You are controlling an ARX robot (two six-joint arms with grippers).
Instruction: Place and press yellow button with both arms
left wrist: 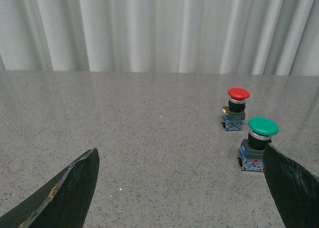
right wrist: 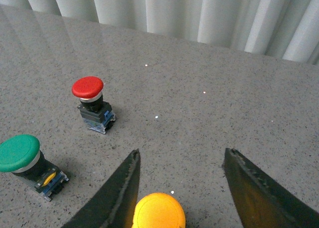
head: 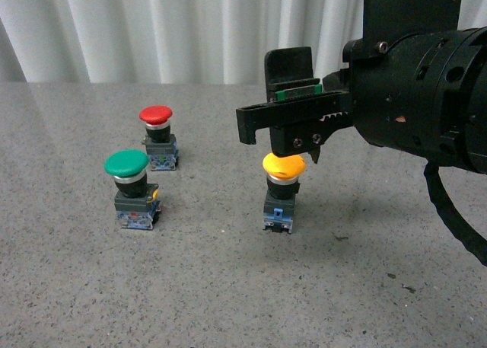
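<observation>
The yellow button (head: 283, 167) stands upright on the grey table, yellow cap on top, blue-grey block below. My right gripper (head: 262, 127) is open and hovers just above and slightly behind it, apart from the cap. In the right wrist view the yellow cap (right wrist: 159, 211) sits between the open fingers (right wrist: 119, 193), nearer one of them. My left gripper (left wrist: 182, 188) is open and empty; its arm is out of the front view.
A green-capped button (head: 127, 165) and a red-capped button (head: 156, 116) stand left of the yellow one. Both also show in the left wrist view, green (left wrist: 262, 127) and red (left wrist: 239, 94). White curtain (head: 152, 28) behind the table.
</observation>
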